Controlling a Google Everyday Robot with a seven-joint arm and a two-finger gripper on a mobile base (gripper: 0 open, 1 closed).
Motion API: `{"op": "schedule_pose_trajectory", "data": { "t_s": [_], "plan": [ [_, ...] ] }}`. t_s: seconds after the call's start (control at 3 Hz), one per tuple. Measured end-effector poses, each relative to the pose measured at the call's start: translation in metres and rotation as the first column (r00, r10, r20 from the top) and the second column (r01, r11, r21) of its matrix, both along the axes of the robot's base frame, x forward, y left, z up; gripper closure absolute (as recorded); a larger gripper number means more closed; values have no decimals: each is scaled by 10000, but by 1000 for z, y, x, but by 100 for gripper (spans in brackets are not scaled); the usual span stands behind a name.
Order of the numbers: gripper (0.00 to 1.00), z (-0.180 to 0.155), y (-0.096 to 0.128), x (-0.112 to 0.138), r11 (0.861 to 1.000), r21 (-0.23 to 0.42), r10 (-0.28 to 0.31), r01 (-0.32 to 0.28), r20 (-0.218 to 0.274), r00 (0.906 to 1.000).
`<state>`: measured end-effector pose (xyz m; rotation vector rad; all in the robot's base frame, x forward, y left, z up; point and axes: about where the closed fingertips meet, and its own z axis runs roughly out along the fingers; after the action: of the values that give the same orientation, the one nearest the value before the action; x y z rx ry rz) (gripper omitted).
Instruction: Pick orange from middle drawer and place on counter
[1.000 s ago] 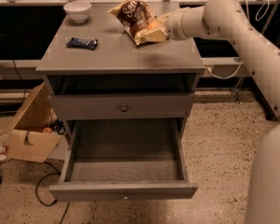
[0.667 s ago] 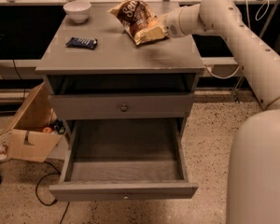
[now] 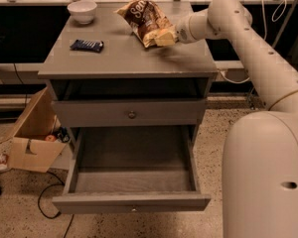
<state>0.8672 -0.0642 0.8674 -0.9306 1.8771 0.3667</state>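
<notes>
The orange is not in view. The counter (image 3: 124,58) is the grey top of the cabinet. The upper drawer (image 3: 131,114), with its round knob, is pushed in. The drawer below it (image 3: 134,180) is pulled out and its tray looks empty. My gripper (image 3: 165,36) is over the right back part of the counter, at the lower end of a chip bag (image 3: 146,19). My white arm (image 3: 248,43) reaches in from the right.
A white bowl (image 3: 82,10) stands at the counter's back left and a dark snack bar (image 3: 87,45) lies left of centre. An open cardboard box (image 3: 32,143) with a small red round thing (image 3: 50,138) sits on the floor to the left. Cables lie on the floor.
The gripper stays at the chip bag. The arm's upper part has shifted and my white body now fills more of the right side.
</notes>
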Motion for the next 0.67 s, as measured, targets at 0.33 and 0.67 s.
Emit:
{"op": "schedule_pose_trajectory", "data": {
  "t_s": [0.33,0.67],
  "plan": [
    [100,-15,-4,2,9998,95,-185,188,-364,9992],
    [77,-28,-11,-1,9993,132,-354,363,-656,9972]
  ]
}}
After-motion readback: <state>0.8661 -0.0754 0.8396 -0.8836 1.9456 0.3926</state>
